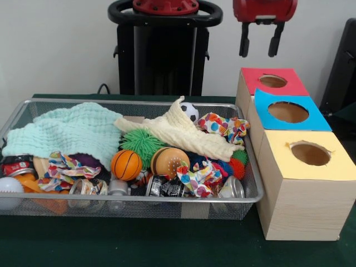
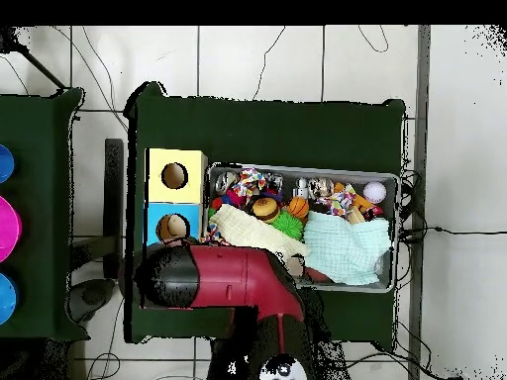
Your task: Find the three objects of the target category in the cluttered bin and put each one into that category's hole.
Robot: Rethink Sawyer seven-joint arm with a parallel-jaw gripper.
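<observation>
Inside, the wire-mesh bin [image 1: 253,186] is holding a jumble of things. A small basketball [image 1: 126,164] is sitting near the bin's front wall, about midway along it, with a toy hamburger just beside it and a green spiky ball [image 1: 142,142] behind them. A mint green cloth [image 1: 72,133] is covering the bin's left half, and a cream cloth [image 1: 181,133] is lying diagonally across the middle, partly hiding a little soccer ball [image 1: 191,111] at the back wall. Polka-dot fabric scraps [image 1: 225,127] are resting at the right end, and a white ball [image 1: 10,189] is pressing against the front left corner. Metal cans [image 1: 167,186] are lining the front wall.

Just beside the bin's right end, 3 boxes are standing in a row: a yellow-topped box [image 1: 303,186] nearest, a blue-topped box [image 1: 289,111] behind it, and a red-topped box [image 1: 272,80] farthest, each with 1 round hole.

Above the red-topped box, the gripper [image 1: 260,40] is hanging well clear, its 2 fingers [image 1: 244,40] spread apart and holding nothing.
</observation>
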